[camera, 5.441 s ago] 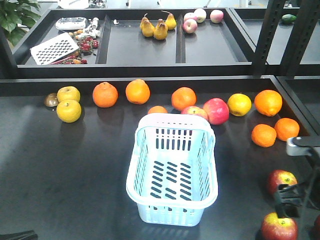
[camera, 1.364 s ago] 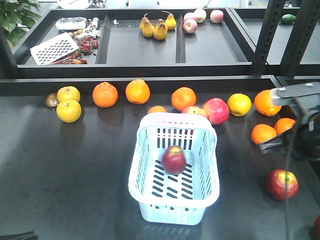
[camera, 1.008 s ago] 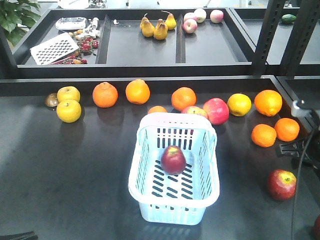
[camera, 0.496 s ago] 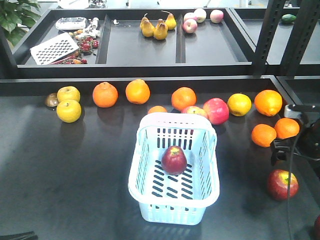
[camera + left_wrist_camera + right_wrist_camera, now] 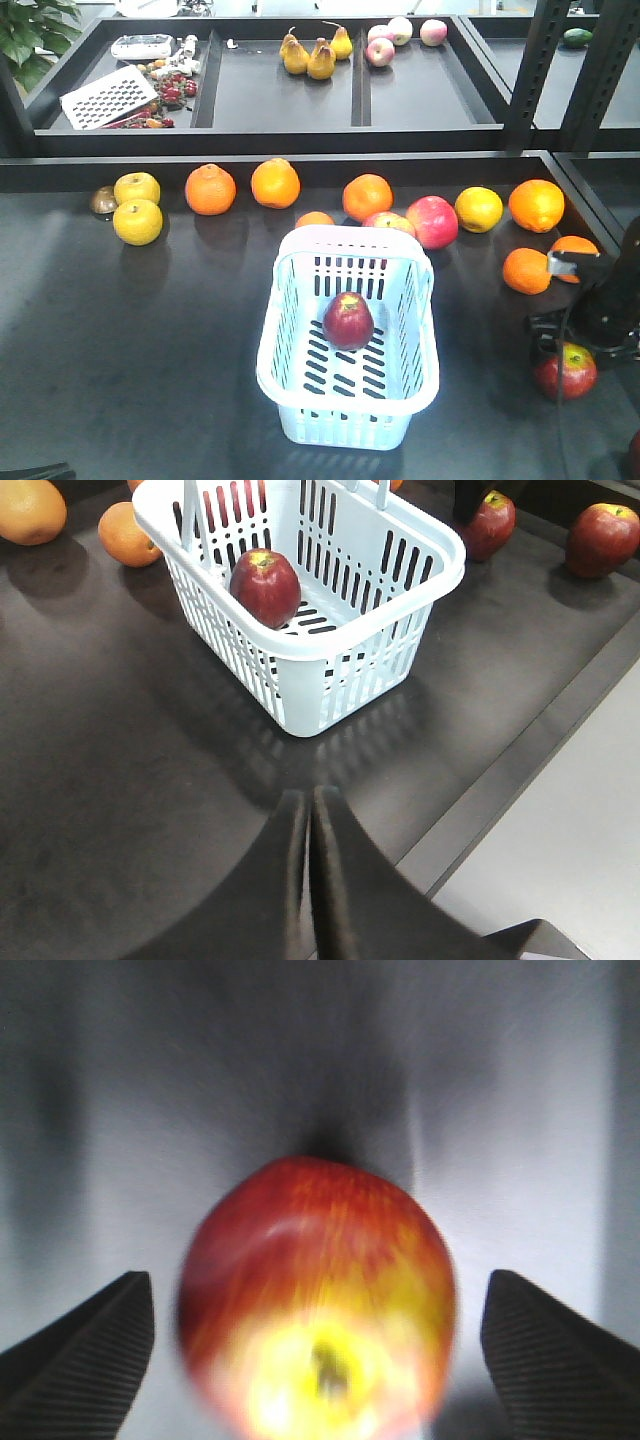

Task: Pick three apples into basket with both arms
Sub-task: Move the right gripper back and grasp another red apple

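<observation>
The basket (image 5: 345, 428) is standing in the middle of the bench, toward the front edge, with its handle folded down at the far end. The first apple (image 5: 348, 320) is lying inside it on the slotted bottom, stem up. The second apple (image 5: 570, 372) is sitting on the bench close to the right edge, and the right hand (image 5: 315, 1295) is hanging directly over it. That hand is spread wide: its two ribbed fingers (image 5: 90, 1345) are flanking the apple on either side without touching it, and the wrist view is blurring the fruit. The third apple (image 5: 602, 538) is resting at the front right corner, just beside the second, and the front view is cutting most of it off. The left hand (image 5: 310, 815) is hovering near the front edge, left of the basket, its fingers pressed flat together and gripping nothing. Oranges (image 5: 275, 183) are lining the far edge, and two more are lying by the right edge behind the right hand.
</observation>
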Motion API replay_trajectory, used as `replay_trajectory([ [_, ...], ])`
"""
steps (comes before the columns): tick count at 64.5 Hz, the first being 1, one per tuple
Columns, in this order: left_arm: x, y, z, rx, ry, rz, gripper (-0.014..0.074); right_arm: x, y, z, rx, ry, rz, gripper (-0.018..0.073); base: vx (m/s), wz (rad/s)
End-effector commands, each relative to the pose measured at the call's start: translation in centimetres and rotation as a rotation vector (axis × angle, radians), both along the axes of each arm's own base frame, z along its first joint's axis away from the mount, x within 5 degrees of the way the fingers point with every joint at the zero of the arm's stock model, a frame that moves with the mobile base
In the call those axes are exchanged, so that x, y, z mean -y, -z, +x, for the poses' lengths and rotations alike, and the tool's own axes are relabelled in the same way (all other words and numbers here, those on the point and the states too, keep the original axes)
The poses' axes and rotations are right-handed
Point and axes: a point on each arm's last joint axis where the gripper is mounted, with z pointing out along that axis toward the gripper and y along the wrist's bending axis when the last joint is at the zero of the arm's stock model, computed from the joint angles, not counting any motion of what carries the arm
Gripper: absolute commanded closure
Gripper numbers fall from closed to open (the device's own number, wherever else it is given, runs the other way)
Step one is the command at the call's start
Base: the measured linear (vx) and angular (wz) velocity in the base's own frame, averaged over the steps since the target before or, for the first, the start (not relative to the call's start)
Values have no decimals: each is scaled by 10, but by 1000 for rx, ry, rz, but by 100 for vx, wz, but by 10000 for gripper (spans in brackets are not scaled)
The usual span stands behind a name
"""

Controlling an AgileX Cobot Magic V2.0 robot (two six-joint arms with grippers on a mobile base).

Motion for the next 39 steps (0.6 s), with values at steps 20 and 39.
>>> replay_trajectory([
  [20,1,-13,4,47,-24,-60,604,1,-31,8,104,-7,-11,259,0,0],
  [39,1,-13,4,48,-24,-60,604,-11,-116,-15,246,-61,41,570,0,0],
])
